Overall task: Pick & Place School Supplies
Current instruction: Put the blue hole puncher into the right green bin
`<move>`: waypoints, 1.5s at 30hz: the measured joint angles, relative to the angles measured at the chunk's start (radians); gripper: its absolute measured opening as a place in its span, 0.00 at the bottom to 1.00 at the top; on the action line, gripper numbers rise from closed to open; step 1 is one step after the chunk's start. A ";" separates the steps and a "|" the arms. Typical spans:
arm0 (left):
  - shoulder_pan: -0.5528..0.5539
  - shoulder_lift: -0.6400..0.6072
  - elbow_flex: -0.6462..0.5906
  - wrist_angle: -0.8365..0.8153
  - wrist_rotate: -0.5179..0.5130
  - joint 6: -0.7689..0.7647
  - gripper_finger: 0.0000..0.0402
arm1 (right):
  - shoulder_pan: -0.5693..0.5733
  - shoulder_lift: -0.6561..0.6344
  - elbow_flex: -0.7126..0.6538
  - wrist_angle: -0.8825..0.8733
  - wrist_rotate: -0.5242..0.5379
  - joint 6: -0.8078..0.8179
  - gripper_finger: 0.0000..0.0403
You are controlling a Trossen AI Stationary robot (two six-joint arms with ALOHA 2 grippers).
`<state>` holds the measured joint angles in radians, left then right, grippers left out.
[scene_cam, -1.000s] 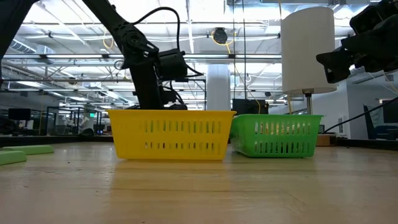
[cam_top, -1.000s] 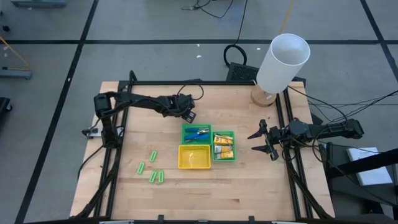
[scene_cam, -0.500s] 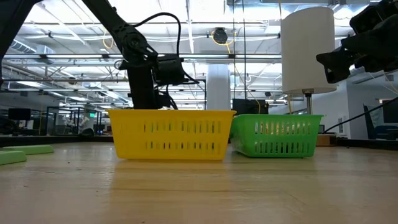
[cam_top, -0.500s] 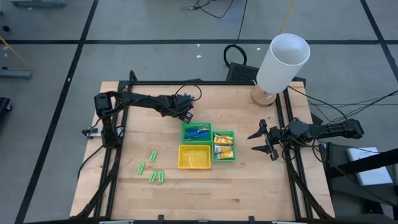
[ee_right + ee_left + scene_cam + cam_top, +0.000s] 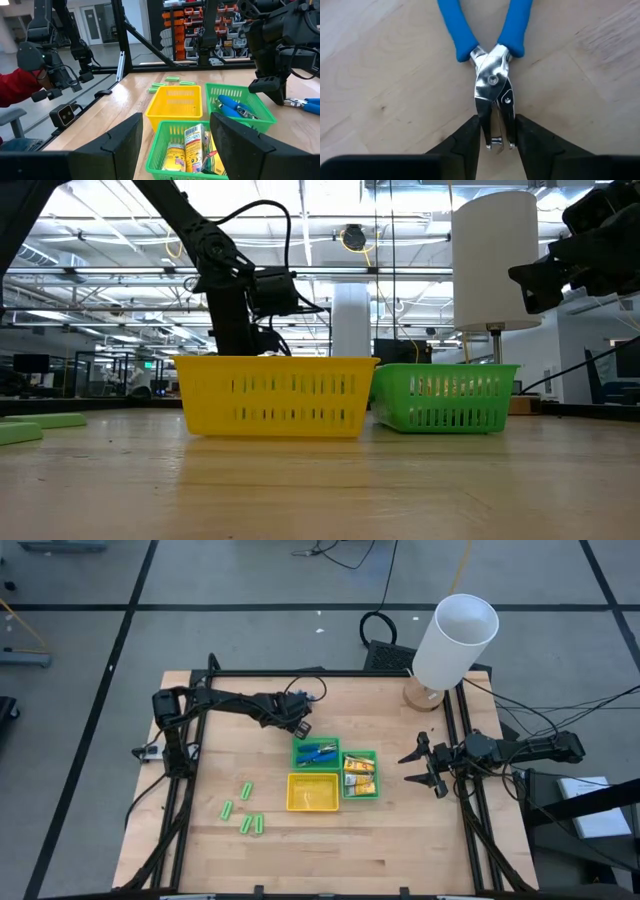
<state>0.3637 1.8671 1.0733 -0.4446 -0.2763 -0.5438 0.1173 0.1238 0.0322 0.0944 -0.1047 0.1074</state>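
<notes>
One blue-handled pliers (image 5: 492, 85) lies flat on the bare wood just beyond the far edge of the green tray (image 5: 317, 752), which holds other blue-handled pliers (image 5: 235, 106). My left gripper (image 5: 497, 121) is low over the table there (image 5: 298, 726), closing on that pliers. Yellow-orange packets (image 5: 192, 145) stand in a second green tray (image 5: 359, 776). Several light-green sticks (image 5: 246, 812) lie on the table left of the yellow tray (image 5: 312, 792). My right gripper (image 5: 418, 768) hangs open to the right of the trays. My left gripper has the pliers' metal head (image 5: 493, 112) between its two fingers (image 5: 470, 142), one on each side of the nose. The fingers come from above and lie along the tool, opposite the blue handles (image 5: 455, 30). The pliers rests flat on the table.
A big white cylinder (image 5: 455, 628) stands on a round base at the far right corner. Black frame rails (image 5: 185, 790) run along both table sides. Bare wood lies near the front edge. A person's red sleeve (image 5: 15, 87) shows beyond the table's front edge.
My left gripper has shifted slightly toward the table's left edge and has sunk a little lower over the wood beyond the green tray. My right arm has kept still.
</notes>
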 joint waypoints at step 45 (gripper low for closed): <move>-0.040 -0.067 0.000 0.091 -0.045 0.102 0.12 | 0.000 0.000 0.000 0.000 0.000 0.000 0.56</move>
<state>0.3235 1.7997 1.0733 -0.3532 -0.3214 -0.4418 0.1169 0.1238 0.0322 0.0940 -0.1047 0.1074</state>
